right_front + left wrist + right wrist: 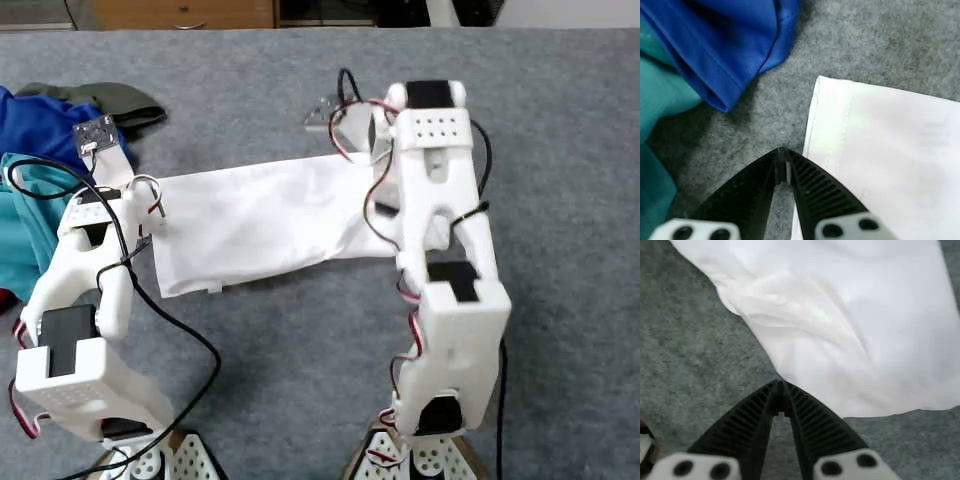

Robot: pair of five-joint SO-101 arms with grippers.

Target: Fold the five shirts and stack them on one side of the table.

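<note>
The white shirt (255, 220) lay flat mid-table (560, 150), folded into a long band running across between the two arms, with a few creases toward its right end. The left arm (70, 265) stood at the band's left end. The right arm (445, 260) stood over its right end and covered part of that edge. Status of the left gripper (782, 161): jaws closed tip to tip and empty, tips over the bare grey surface just beside the shirt's hemmed edge; couldn't tell whether they touched the cloth. Status of the right gripper (780, 396): also closed and empty, tips over the grey surface right at the edge of the white fabric, where the cloth was bunched into soft folds. The rest of the laundry sat in a loose pile at the table's left edge: a blue shirt (35, 125) lying over a teal shirt (25, 235), and a dark olive garment (125, 103) at the far side of the pile, all three crumpled. In the left wrist view the blue shirt's hem was near the white shirt's corner but apart from it, with grey surface showing between them. Some wooden furniture (180, 12) ran along behind the table's far edge.
</note>
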